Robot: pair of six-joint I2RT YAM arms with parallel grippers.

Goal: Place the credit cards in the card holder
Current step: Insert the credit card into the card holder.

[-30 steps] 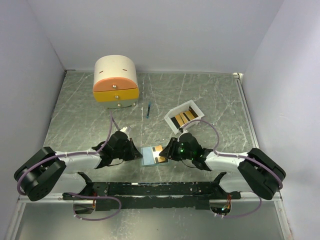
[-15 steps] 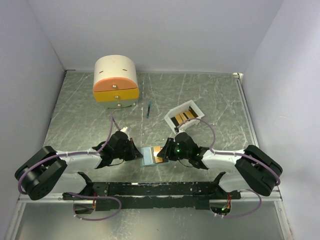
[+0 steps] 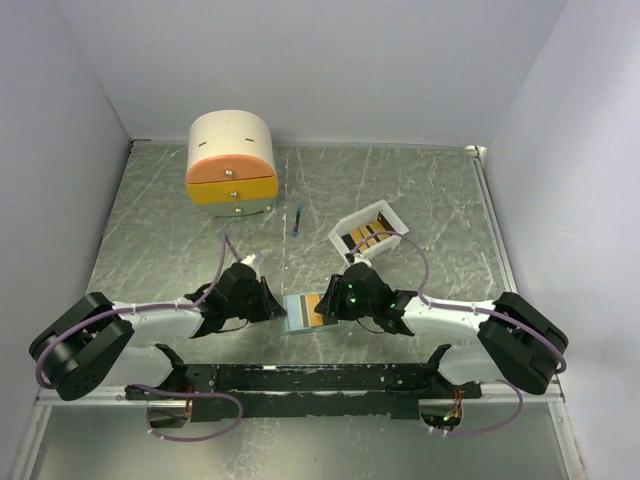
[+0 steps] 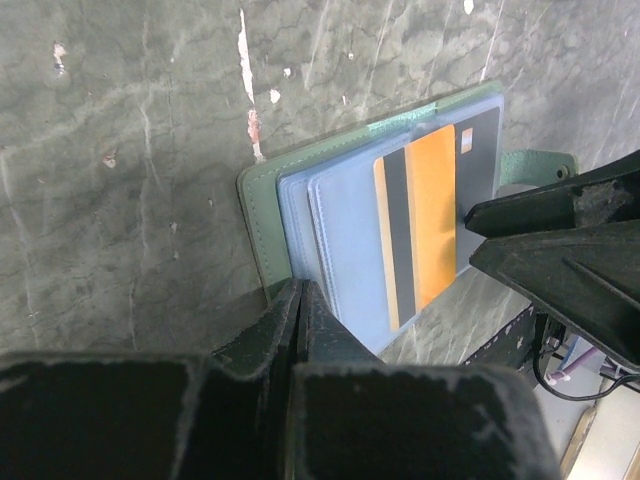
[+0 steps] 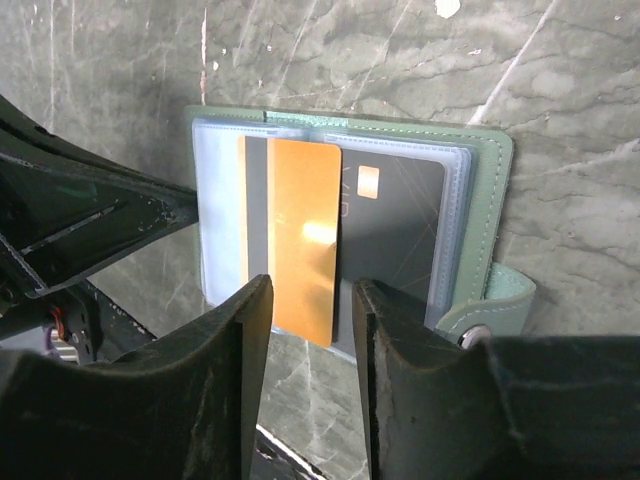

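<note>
A grey marbled desk (image 3: 150,240) sits walled in white. A drawer box (image 3: 231,165) stands at its 11 o'clock corner.

The left claw (image 4: 300,288) is low near the front edge, pressed together on the holder's (image 4: 262,215) left edge, just where it was a second ago. The holder lies open and flat on the desk between the two claws. A blue stick (image 3: 297,219) lies well apart from it at 12 o'clock.

A gold card (image 5: 300,240) lies on the clear sleeves, its dark stripe toward 9 o'clock. A black card (image 5: 400,220) sits under the plastic beside it at 3 o'clock.

The right claw (image 5: 310,288) is spread, its fingers either side of the gold card's end; whether they touch it I cannot tell. Since a second ago it has slid toward 9 o'clock, and the gold card now reaches further across the holder.

A white tray (image 3: 392,213) holding more cards sits at 1 o'clock from the holder.
</note>
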